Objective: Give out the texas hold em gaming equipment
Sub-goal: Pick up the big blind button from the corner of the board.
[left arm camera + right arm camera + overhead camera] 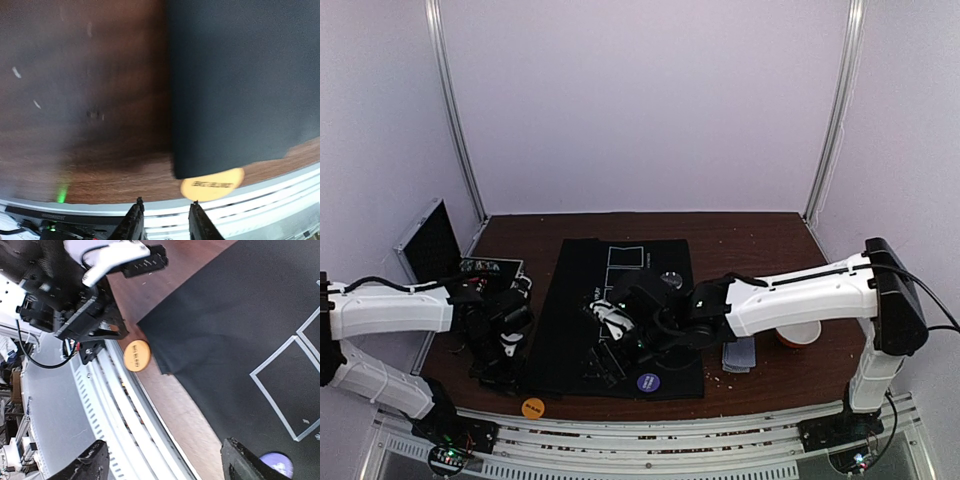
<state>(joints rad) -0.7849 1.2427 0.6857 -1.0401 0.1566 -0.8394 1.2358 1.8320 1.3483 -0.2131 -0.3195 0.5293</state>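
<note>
Left fingers [131, 226] are hanging partly open with nothing between them, over the worktop [75, 125] by the left edge of the black mat [240, 75]. Right fingers [90, 465] are standing wide apart, empty too, above the mat's near half. Orange disc [212, 184] is lying just off the mat's near left corner. Purple disc [648, 381] is sitting on the mat's near edge, and grey-blue cards [740, 355] are resting just past its right edge.

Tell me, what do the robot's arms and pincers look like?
The left arm and right arm are smooth white tubes with black joints and thin black cables. The left pincer and right pincer are black, with two fingers each.
</note>
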